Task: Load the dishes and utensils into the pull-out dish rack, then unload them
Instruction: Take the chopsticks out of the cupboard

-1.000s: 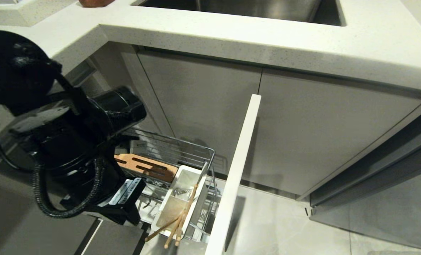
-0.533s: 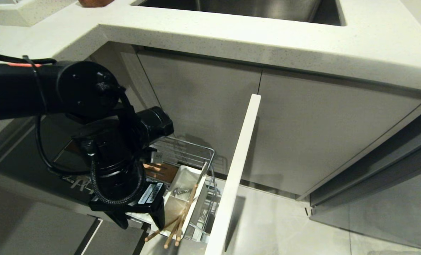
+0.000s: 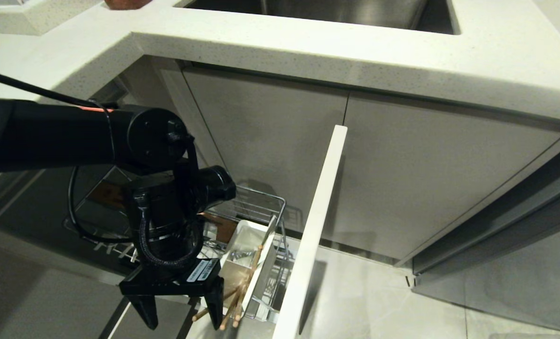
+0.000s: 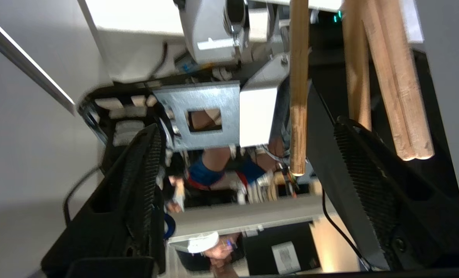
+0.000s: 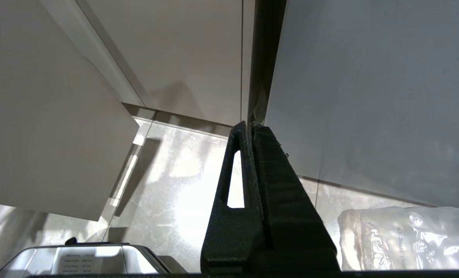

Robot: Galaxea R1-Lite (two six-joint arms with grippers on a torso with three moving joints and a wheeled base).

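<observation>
Already, in the head view, the thin light-wood chopsticks [image 3: 235, 301] lean in the white rectangular utensil caddy [image 3: 242, 263] of the chrome wire pull-out dish rack [image 3: 261, 207], ends jutting over its front. The black left gripper [image 3: 181, 310] hangs beside them with fingers spread wide and empty; a second ago it sat higher and farther left. Bowl, plate and spoon are not visible, so I cannot judge the remaining loading.

From the left wrist, chopstick ends [image 4: 298, 116] hang between the parted fingers [image 4: 144, 173], ungripped.

From the right wrist, the right gripper [image 5: 250, 127] is pressed closed near the pale floor tiles [image 5: 183, 173].
</observation>
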